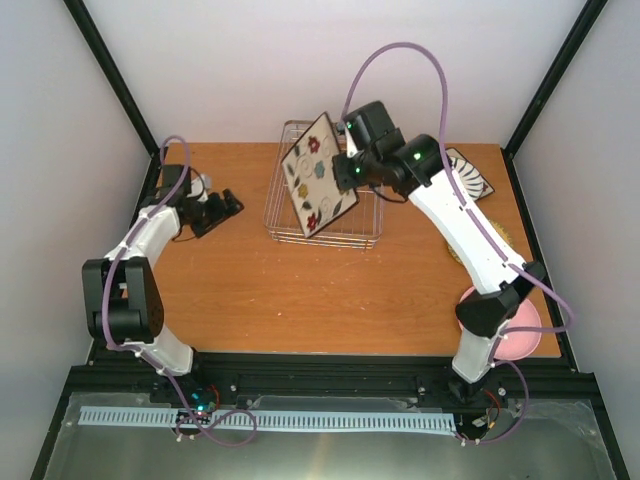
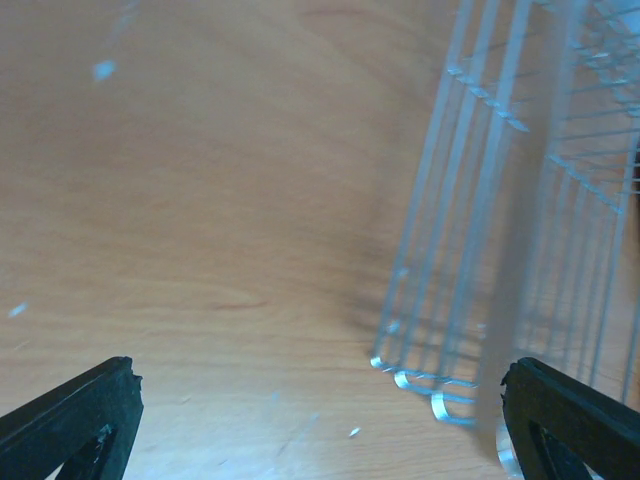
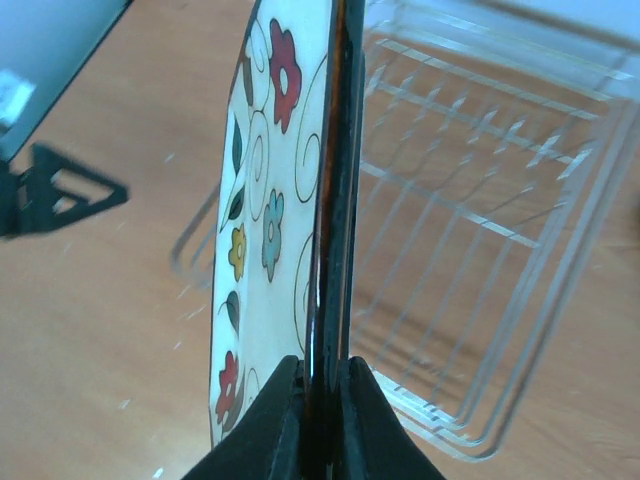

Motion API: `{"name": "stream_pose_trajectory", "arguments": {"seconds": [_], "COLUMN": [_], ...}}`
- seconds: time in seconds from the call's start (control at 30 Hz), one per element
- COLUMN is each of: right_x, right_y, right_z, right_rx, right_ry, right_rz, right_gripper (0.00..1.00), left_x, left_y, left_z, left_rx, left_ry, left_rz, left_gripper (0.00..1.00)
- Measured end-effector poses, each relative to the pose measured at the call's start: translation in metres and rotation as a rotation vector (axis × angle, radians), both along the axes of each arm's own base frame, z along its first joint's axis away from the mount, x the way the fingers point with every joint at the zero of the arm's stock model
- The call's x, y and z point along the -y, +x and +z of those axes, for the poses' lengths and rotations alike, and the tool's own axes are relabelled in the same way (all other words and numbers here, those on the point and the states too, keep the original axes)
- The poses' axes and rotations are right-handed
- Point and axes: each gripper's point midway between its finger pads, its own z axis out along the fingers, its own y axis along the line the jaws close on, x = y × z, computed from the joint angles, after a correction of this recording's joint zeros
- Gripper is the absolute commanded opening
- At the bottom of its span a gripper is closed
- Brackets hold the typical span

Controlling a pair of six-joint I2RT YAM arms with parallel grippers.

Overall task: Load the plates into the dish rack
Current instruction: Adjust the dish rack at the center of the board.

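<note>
On the orange table (image 1: pixel 300 300), the right gripper (image 3: pixel 325 380) pinches the floral plate (image 1: pixel 318 172) by its rim, on edge and tilted, over the rack (image 1: pixel 283 235). I think it should go down slowly and stay upright until seated. The left gripper (image 1: pixel 228 207) hangs spread, left of the rack.
</note>
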Motion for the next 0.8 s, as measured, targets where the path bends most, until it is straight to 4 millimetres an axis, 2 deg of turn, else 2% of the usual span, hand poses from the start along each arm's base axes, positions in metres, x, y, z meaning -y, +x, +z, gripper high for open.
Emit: {"name": "stream_pose_trajectory", "arguments": {"seconds": [0.03, 0.1, 0.2, 0.3, 0.6, 0.8], "right_x": [0.007, 0.02, 0.04, 0.057, 0.08, 0.087], "right_y": [0.012, 0.032, 0.063, 0.08, 0.108, 0.127], "right_z": [0.003, 0.007, 0.013, 0.011, -0.002, 0.009], "right_rx": [0.008, 0.027, 0.071, 0.092, 0.15, 0.25], "right_ry": [-0.007, -0.023, -0.044, -0.074, -0.201, -0.262], "right_rz": [-0.035, -0.093, -0.182, -0.241, -0.341, -0.384], "right_gripper": [0.03, 0.03, 0.03, 0.03, 0.03, 0.03], "left_x": [0.008, 0.024, 0.047, 0.059, 0.064, 0.064], "left_y": [0.008, 0.015, 0.037, 0.048, 0.064, 0.067], "left_z": [0.01, 0.015, 0.027, 0.032, 0.033, 0.022], "left_rx": [0.026, 0.036, 0.073, 0.093, 0.088, 0.057], "left_ry": [0.002, 0.004, 0.019, 0.024, 0.021, 0.026], "left_rz": [-0.023, -0.065, -0.125, -0.157, -0.17, -0.18], "left_gripper": [1.0, 1.0, 1.0, 1.0, 1.0, 1.0]}}
